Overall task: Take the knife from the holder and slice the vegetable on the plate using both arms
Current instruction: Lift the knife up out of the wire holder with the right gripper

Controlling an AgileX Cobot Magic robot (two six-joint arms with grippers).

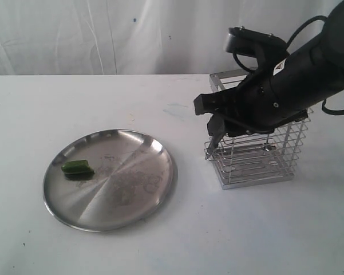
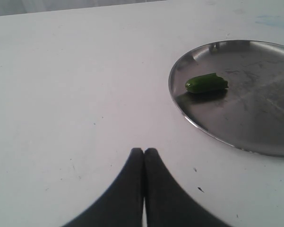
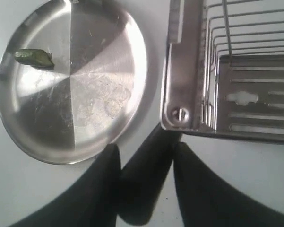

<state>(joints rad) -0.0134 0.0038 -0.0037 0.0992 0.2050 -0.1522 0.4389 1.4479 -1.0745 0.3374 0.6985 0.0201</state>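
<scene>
The knife (image 1: 211, 146) stands blade down in the near left corner of the wire holder (image 1: 263, 163). Its black handle (image 3: 146, 179) sticks up past the holder's rim (image 3: 189, 56), between the fingers of my right gripper (image 3: 146, 147). One finger touches the handle and a thin gap shows at the other. In the exterior view that gripper (image 1: 220, 120) hangs over the holder's left side. The green vegetable (image 1: 78, 167) lies at the left of the steel plate (image 1: 120, 183). My left gripper (image 2: 144, 150) is shut and empty, low over the table short of the plate (image 2: 255, 118) and the vegetable (image 2: 206, 83).
The plate and holder rest on a white table backed by a white curtain (image 1: 103, 34). A hand's width of bare table lies between plate and holder. The left arm is out of the exterior view.
</scene>
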